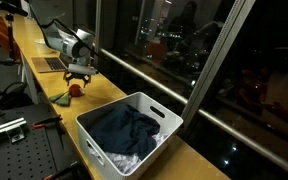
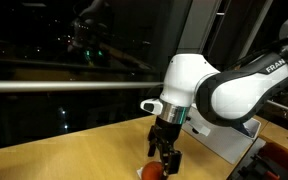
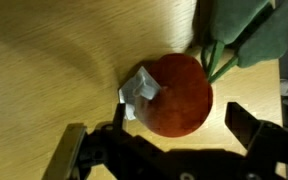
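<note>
**Gripper over the ball, jaws wide**

The gripper [image 3: 159,135] hangs straight down over the ball [image 3: 179,95], jaws spread as far as they go and holding nothing. In the wrist view the two fingers stand either side of the ball without touching it. The ball is red and round, and it lies on the wooden table [image 3: 54,60]. A white tag [image 3: 139,92] sticks out from one flank. On the opposite side a pair of green leaves on stems touches the ball's edge, or very nearly; which of the two cannot be told.

By the look of it, this is the approach to a grasp – the fingers are lined up but not yet down. Closing well would call for a short descent until the pads reach the ball's widest part. It would also need a line that keeps the leaves out of the jaws, since the ball could roll off if it is nudged.

Farther along the table, well apart from the ball, stands a white bin [image 1: 159,105] holding dark clothes [image 1: 124,128]. Behind everything runs the dark window [image 2: 64,50].
</note>
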You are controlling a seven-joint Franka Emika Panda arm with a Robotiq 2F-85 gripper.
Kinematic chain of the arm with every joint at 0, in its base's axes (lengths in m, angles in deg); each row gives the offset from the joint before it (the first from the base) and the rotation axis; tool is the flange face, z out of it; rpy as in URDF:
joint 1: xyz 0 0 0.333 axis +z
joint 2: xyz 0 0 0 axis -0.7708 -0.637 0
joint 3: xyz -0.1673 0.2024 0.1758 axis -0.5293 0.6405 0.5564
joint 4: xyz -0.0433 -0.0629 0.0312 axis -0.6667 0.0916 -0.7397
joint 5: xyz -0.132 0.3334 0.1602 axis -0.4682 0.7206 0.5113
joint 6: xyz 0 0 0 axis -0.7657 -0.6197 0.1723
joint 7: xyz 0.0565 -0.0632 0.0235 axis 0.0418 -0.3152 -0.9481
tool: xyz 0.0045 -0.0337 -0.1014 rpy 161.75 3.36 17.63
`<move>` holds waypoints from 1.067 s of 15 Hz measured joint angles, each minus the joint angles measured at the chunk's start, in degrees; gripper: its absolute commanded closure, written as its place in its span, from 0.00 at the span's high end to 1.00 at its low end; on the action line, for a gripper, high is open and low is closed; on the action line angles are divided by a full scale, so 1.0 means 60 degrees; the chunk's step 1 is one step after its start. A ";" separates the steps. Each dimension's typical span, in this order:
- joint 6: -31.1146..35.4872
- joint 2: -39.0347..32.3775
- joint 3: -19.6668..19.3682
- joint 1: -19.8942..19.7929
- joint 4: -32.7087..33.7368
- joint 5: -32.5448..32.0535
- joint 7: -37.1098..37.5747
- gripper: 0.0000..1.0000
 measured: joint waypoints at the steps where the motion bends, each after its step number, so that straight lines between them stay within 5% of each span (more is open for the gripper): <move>1: -0.0084 -0.0018 0.0031 -0.0031 0.0008 0.0031 -0.0075 0.72; 11: -0.0185 -0.0579 0.0060 -0.1025 0.0151 0.0295 -0.1663 0.02; 16: -0.0182 -0.0540 0.0059 -0.1292 0.0126 0.0532 -0.1943 0.03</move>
